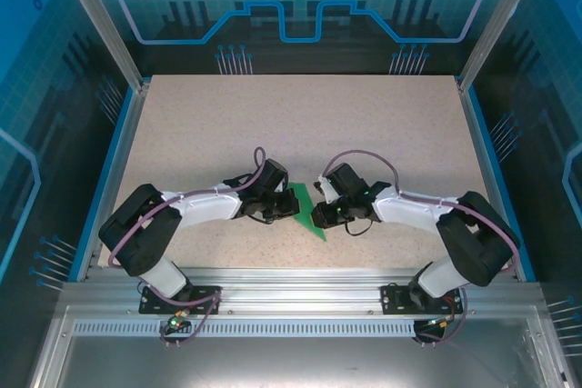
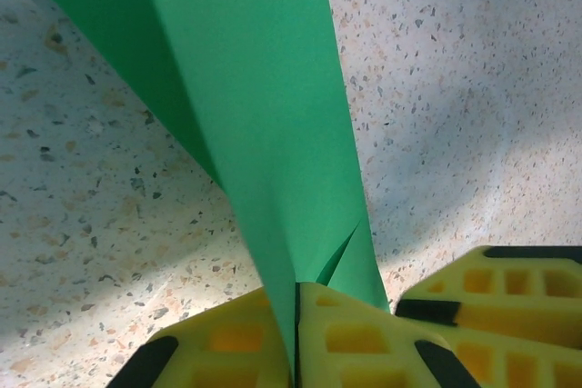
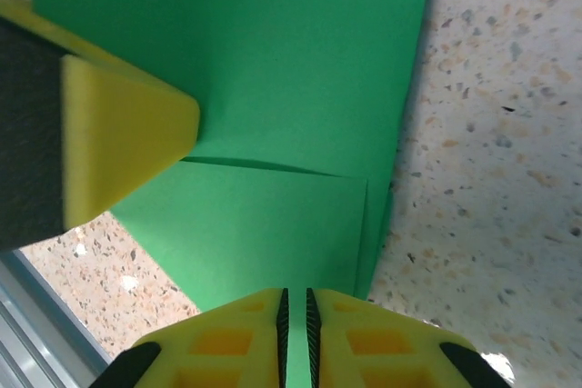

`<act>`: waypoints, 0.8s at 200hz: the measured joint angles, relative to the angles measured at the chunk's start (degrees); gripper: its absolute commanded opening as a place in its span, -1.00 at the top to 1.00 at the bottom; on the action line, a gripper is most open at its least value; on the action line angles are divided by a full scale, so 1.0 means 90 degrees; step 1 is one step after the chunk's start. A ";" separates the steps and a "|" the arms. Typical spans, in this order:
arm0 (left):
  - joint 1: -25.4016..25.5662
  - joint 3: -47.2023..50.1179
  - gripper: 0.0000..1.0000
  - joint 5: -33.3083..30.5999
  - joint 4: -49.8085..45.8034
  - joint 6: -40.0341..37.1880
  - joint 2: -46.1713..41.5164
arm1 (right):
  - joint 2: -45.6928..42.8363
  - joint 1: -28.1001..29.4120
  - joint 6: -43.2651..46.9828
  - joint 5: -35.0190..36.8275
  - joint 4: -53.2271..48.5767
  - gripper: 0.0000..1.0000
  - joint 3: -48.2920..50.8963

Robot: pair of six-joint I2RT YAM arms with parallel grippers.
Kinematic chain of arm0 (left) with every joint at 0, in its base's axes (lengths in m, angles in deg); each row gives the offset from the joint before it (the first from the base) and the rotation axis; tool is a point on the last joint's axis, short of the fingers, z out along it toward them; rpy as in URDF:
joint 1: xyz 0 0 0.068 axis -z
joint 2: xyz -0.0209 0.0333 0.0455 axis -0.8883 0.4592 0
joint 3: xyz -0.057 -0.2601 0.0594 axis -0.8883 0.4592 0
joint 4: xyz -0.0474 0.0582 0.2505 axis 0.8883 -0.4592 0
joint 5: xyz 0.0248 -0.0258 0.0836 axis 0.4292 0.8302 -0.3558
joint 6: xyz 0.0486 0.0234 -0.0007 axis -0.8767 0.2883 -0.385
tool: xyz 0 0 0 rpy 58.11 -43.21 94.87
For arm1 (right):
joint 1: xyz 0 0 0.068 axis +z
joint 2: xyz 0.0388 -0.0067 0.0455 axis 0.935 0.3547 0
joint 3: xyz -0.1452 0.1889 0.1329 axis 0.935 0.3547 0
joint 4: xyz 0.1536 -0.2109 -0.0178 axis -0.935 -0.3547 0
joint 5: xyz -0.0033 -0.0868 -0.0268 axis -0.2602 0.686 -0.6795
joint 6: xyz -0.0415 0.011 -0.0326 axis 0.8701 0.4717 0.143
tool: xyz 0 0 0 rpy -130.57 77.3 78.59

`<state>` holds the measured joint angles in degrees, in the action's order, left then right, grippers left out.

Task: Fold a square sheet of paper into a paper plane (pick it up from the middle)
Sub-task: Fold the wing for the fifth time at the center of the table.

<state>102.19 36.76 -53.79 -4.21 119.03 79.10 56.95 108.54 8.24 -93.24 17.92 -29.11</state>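
Top view: the thin bright green folded paper sheet (image 1: 307, 213) sits mid-table, near the front edge, between both arms. The left gripper (image 1: 287, 209) has it from the left and the right gripper (image 1: 321, 215) is closing on it from the right. The opposed grips will probably keep the layers taut so the crease stays put. It is now a narrow angular shape with its point toward the arm bases, so folding is partway done and it is not yet a dart. The speckled beige tabletop (image 1: 300, 124) is bare around it. The silver aluminium rail (image 1: 291, 281) runs just in front and limits any pull toward the bases.

Left wrist: the yellow ribbed fingers (image 2: 346, 343) are pressed together on the sheet's narrow end, with the folded edge in the seam. The sheet fans out away from them, one flap lifted off the table. Another yellow finger (image 2: 496, 302), likely the other arm's, crowds in at the right, so clearance is tight.

Right wrist: the pads (image 3: 245, 333) are nearly together, with a green strip showing between them. Overlapping layers and a crease line lie just ahead. A yellow-and-black finger tip (image 3: 127, 134), probably the left arm's, rests on the sheet and blocks any sweep that way.
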 measured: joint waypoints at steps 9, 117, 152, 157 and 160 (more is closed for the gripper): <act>0.0000 0.0000 0.79 0.0000 -0.0002 -0.0036 0.0005 | 0.0114 -0.0039 -0.0044 -0.0126 0.0102 0.70 -0.0005; -0.0005 -0.0007 0.29 0.0073 0.0032 -0.0046 0.0095 | 0.0787 -0.0362 -0.0442 -0.0520 0.0644 0.73 0.0007; -0.0007 0.0131 0.50 0.0160 0.0143 -0.0005 0.0095 | 0.0787 -0.0415 -0.0527 -0.0593 0.0743 0.72 0.0063; -0.0007 0.0131 0.52 0.0170 0.0175 0.0029 0.0095 | 0.0787 -0.0415 -0.0532 -0.0600 0.0760 0.72 0.0070; -0.0007 0.0134 0.54 0.0170 0.0197 0.0029 0.0095 | 0.0787 -0.0415 -0.0534 -0.0602 0.0763 0.72 0.0073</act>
<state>102.12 37.96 -52.26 -2.44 119.30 79.95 64.03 104.80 3.43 -98.66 24.79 -28.46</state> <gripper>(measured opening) 0.258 0.137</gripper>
